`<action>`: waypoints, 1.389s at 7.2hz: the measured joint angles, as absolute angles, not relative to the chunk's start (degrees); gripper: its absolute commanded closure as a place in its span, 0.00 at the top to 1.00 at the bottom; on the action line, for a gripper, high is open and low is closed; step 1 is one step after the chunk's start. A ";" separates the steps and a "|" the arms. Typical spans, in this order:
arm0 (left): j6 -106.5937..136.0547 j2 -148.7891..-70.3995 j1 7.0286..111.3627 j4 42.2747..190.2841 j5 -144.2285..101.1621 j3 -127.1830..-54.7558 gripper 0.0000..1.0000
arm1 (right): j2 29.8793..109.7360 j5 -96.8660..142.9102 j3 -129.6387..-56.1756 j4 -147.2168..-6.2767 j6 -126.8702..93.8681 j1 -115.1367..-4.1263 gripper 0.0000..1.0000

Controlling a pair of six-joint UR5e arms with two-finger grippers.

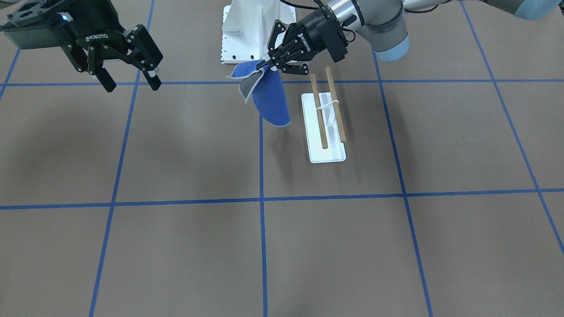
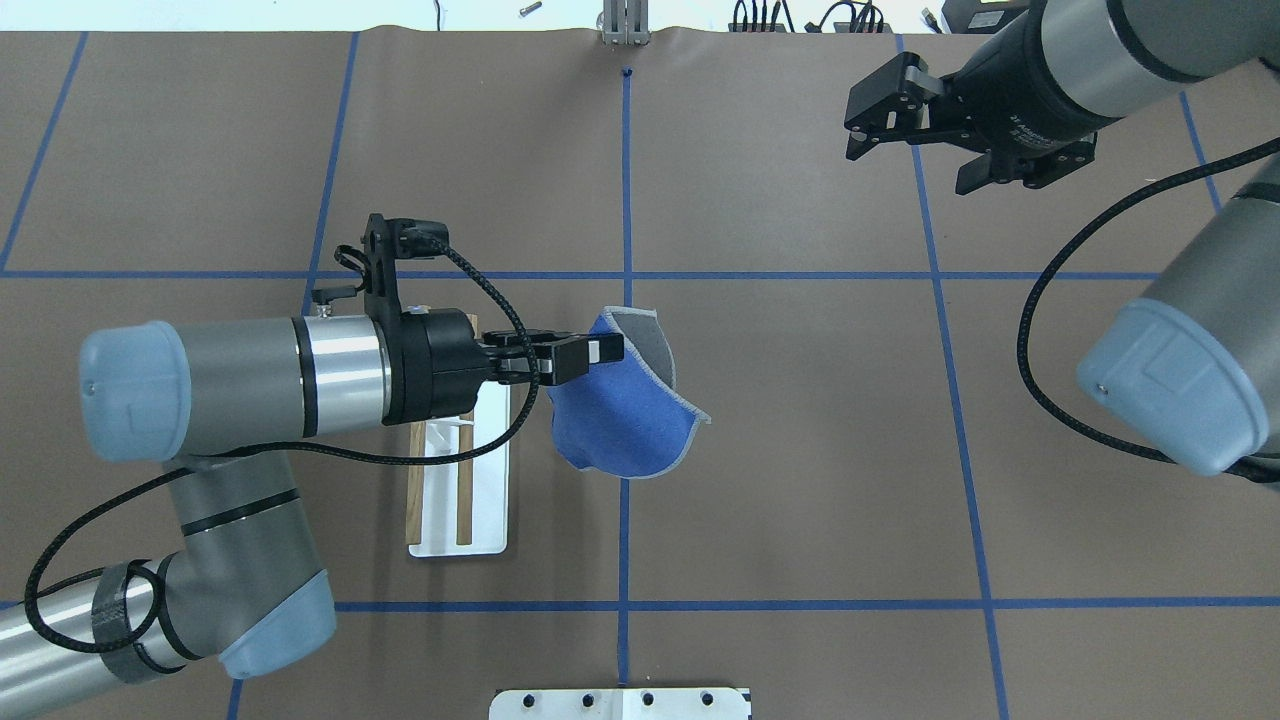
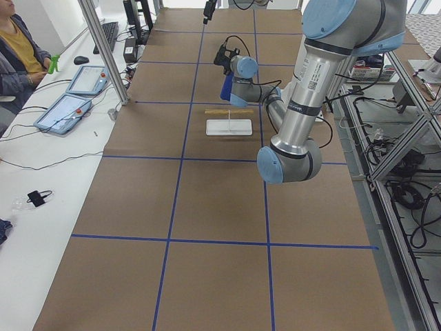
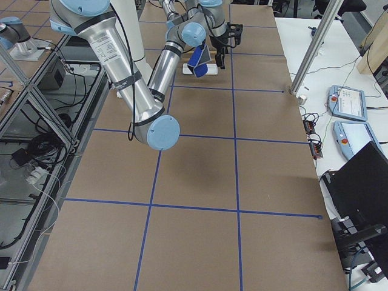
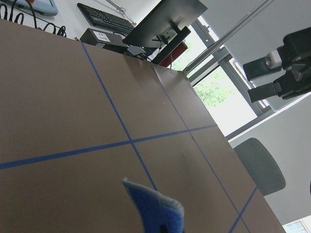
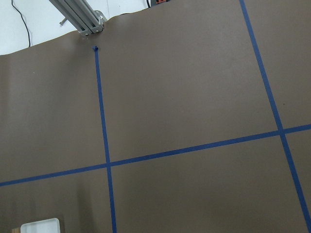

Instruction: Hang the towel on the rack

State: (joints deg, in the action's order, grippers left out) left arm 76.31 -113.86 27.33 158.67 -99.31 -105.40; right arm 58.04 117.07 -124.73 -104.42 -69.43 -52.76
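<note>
My left gripper (image 1: pixel 267 64) (image 2: pixel 600 352) is shut on one edge of the towel (image 1: pixel 269 97) (image 2: pixel 620 420), which hangs in the air, blue with a grey flap folded over. The towel hangs just beside the rack (image 1: pixel 327 127) (image 2: pixel 460 490), whose two wooden dowels stand bare over its white base. The towel's tip shows at the bottom of the left wrist view (image 5: pixel 155 209). My right gripper (image 1: pixel 131 83) (image 2: pixel 915 140) is open and empty, held high and far from the rack. The rack's base corner shows in the right wrist view (image 6: pixel 40 226).
A white bolted pedestal (image 1: pixel 249 31) (image 2: pixel 620 703) stands at the robot's edge of the table, close behind the left gripper. Blue tape lines cross the brown table. An operator (image 3: pixel 17 52) sits at a side desk with tablets.
</note>
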 measured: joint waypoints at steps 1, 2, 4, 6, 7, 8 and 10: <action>83.13 -111.21 27.19 161.36 -98.69 -105.39 0.00 | 58.05 117.05 -124.70 -104.42 -69.43 -52.76 1.00; 89.48 -108.54 27.09 163.43 -97.63 -105.01 0.00 | 58.05 117.01 -124.66 -104.41 -69.43 -52.79 1.00; 101.54 -105.99 27.08 166.56 -95.01 -104.35 0.00 | 58.01 116.76 -124.58 -104.41 -69.43 -52.77 1.00; 109.24 -103.54 27.36 167.50 -89.79 -104.70 0.00 | 57.96 116.28 -124.55 -104.41 -69.43 -52.74 1.00; 112.52 -101.14 27.39 168.52 -86.44 -104.71 0.00 | 57.96 116.22 -124.55 -104.42 -69.43 -52.74 1.00; 114.45 -98.47 27.42 170.46 -83.62 -104.56 0.00 | 57.95 116.20 -124.55 -104.41 -69.45 -52.73 1.00; 116.84 -95.23 27.48 172.87 -77.54 -103.48 0.00 | 57.92 116.17 -124.67 -104.41 -69.51 -52.73 1.00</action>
State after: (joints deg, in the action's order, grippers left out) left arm 116.84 -95.23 27.48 172.87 -77.54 -103.48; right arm 57.92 116.17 -124.67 -104.41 -69.51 -52.73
